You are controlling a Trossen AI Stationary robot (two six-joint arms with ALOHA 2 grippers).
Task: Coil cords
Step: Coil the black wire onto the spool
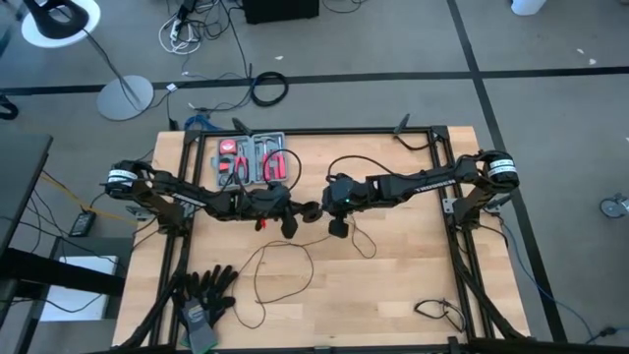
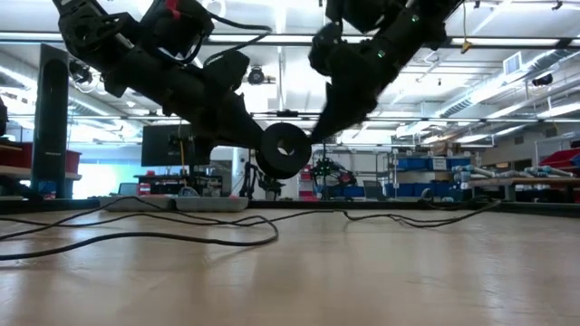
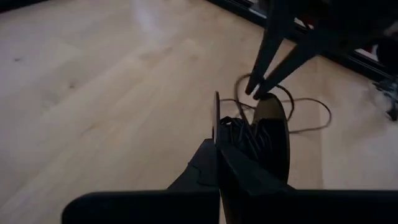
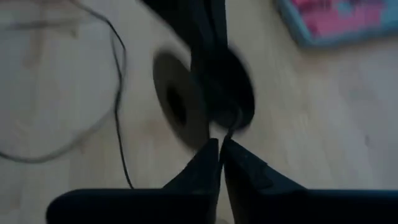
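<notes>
The cord is a thin black wire; part of it is wound on a round black disc-shaped spool, held above the middle of the table. The rest lies in slack loops on the wood. My left gripper reaches in from the table's left and is shut on the spool. My right gripper comes from the right, slanting down, with its fingertips together at the spool's rim, where the cord leaves the winding. In the right wrist view the spool is blurred just beyond the fingertips. My left gripper pinches one flat flange of the spool at its edge between its two fingers, coming nearly level from the table's left. The spool stands on edge, clear of the table. My right gripper's fingertips close at the spool's rim on the thin cord, slanting down from the right; blur keeps me from seeing the contact itself.
A grey tray of red-handled tools sits at the far left of the table. Black gloves lie at the near left corner, and a short black cable near the right front. Cord loops spread over the middle.
</notes>
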